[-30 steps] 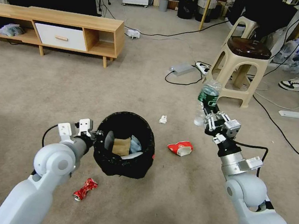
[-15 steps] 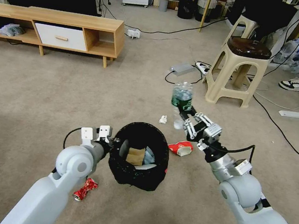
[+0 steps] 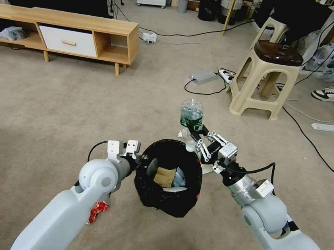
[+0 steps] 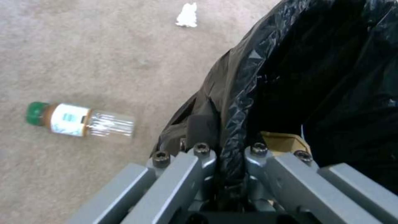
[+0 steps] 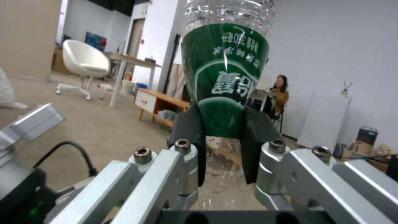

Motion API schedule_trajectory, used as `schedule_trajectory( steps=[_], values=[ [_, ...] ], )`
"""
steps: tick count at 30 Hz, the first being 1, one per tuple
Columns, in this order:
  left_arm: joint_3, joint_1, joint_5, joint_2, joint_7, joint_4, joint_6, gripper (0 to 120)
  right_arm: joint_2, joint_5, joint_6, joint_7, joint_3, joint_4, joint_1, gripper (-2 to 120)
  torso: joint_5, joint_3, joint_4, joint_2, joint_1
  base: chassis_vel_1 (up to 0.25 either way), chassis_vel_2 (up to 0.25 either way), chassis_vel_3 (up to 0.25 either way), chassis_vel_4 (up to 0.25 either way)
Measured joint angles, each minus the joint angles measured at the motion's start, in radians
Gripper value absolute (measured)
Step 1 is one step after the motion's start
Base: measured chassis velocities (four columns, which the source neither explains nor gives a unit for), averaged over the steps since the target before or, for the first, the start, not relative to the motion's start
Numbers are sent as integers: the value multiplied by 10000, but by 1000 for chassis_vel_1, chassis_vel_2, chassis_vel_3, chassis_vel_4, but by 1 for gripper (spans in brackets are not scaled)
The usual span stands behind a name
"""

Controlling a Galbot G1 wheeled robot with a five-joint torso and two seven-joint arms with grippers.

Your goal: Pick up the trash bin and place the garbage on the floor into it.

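Observation:
My left gripper (image 3: pixel 139 162) is shut on the near-left rim of the trash bin (image 3: pixel 157 200), holding it above the floor (image 3: pixel 56 99); the left wrist view shows the black bag (image 4: pixel 315 62) pinched between the fingers (image 4: pixel 203 155). A brown paper bag (image 3: pixel 164 176) lies inside the bin. My right gripper (image 3: pixel 196 132) is shut on a green-labelled plastic bottle (image 3: pixel 191 118), held neck-down over the bin's far right rim. In the right wrist view the bottle (image 5: pixel 226 71) sits between the pads (image 5: pixel 188 137). On the carpet lie a crushed red can (image 3: pixel 99 210), a green-capped bottle (image 4: pixel 79 119) and a white paper wad (image 4: pixel 187 15).
A beige stool (image 3: pixel 266 80) stands ahead to the right, with a power strip (image 3: pixel 226 73), a grey box (image 3: pixel 203 77) and cables (image 3: pixel 311 142) around it. A wooden cabinet (image 3: pixel 64 35) stands at the far left. A person's shoe (image 3: pixel 329 94) is at the right edge.
My left arm has carried the bin to the right. My right arm has brought the bottle left and nearer, from beside the stool to over the bin's rim.

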Motion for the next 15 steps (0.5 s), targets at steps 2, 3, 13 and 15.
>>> schedule_trajectory(
  steps=[2,3,13,15],
  values=[
    [73,-71,0,-63,2,49,-1,0,-50,27,-3,1,7,-6,-42,16,-1,0,0,0,0,0,0,0,0],
    [135,-131,3,-113,2,87,0,0,-110,66,-10,4,40,-14,-101,16,-1,0,-1,0,0,0,0,0,0],
    [228,-327,120,-197,-94,329,0,0,-343,277,-138,13,65,-391,-290,16,-2,0,1,0,0,0,0,0,0],
    [209,-327,106,-196,-109,304,0,0,-418,325,-263,40,74,-389,-331,16,-1,0,1,0,0,0,0,0,0]
  ],
)
